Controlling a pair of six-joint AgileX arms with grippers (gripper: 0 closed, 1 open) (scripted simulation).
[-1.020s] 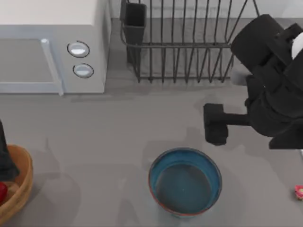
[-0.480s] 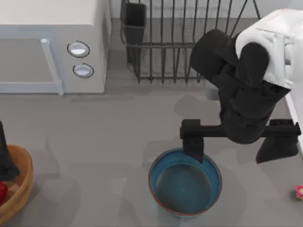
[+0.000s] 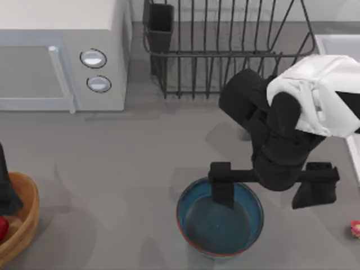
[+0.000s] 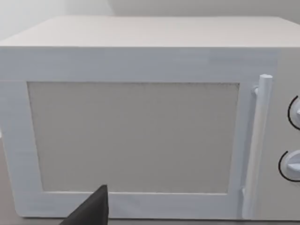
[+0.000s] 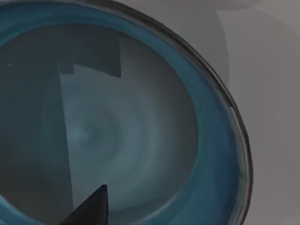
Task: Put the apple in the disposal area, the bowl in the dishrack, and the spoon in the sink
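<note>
Top view: right gripper (image 3: 274,188) over the bowl's back-right rim, fingers spread wide, one finger (image 3: 221,185) inside the rim line, the other beyond the bowl's right side; nothing held. Bowl (image 3: 220,217) upright on worktop near front edge, right of centre. Dishrack (image 3: 225,53) at back edge w/ dark utensil cup at its left corner, microwave (image 3: 62,53) at back-left. Sink (image 3: 337,42) peeking at back-right edge. Spoon (image 3: 355,228) at front-right edge, well apart from bowl. Disposal area (image 3: 22,222) at front-left edge, apple (image 3: 3,228) already inside it, left gripper (image 3: 7,191) parked just above; can't tell its finger state.

Left wrist view: microwave door and handle close up; dark fingertip at frame edge.

Right wrist view: teal bowl interior and rim right below, so gripper near above.

Step in hand, prob.: bowl pickup, apple part looks done. Next move calls for dropping so one finger goes inside the wall, one outside, then closing on rim before lift to rack.

Vs. 1 s ago: right arm swung in from right edge toward worktop centre and lower, now overlapping bowl; bowl, spoon, apple unmoved.
</note>
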